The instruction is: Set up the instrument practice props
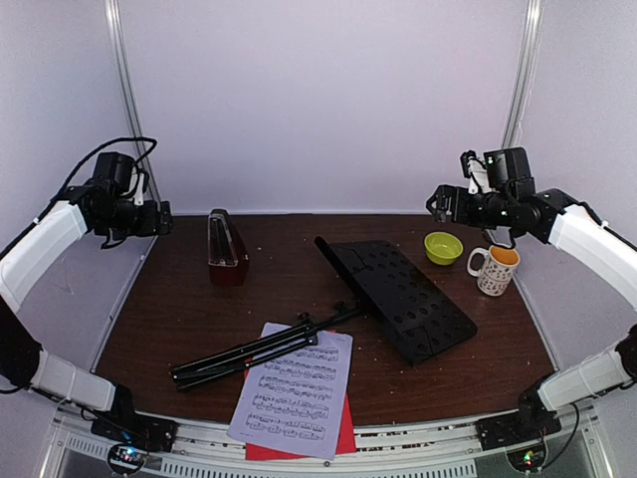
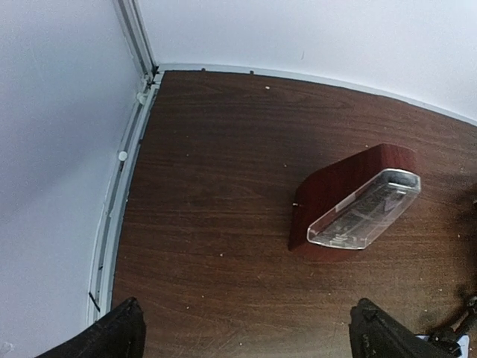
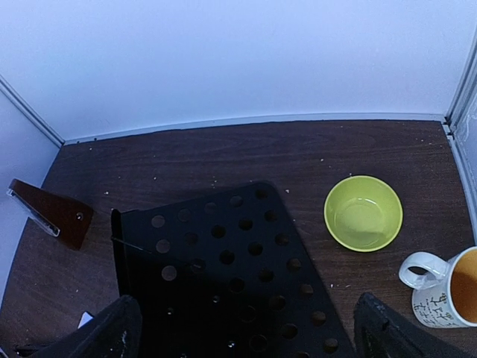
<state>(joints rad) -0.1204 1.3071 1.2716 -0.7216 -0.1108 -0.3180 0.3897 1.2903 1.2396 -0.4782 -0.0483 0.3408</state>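
Both grippers hang high over the surface, jaws wide apart, holding nothing. The left gripper looks down at the back left corner, where the metronome stands upright, apart from the rest. The right gripper is over the perforated desk. The stand lies flat in the middle, legs folded, its pole across the top corner of the white sheet. This sheet covers most of the red sheet at the near edge. I judge nothing is set up yet and the stand comes first. It is better to take the thin pole near the desk, lift slowly so the sheets are not dragged, and keep away from the bowl and mug.
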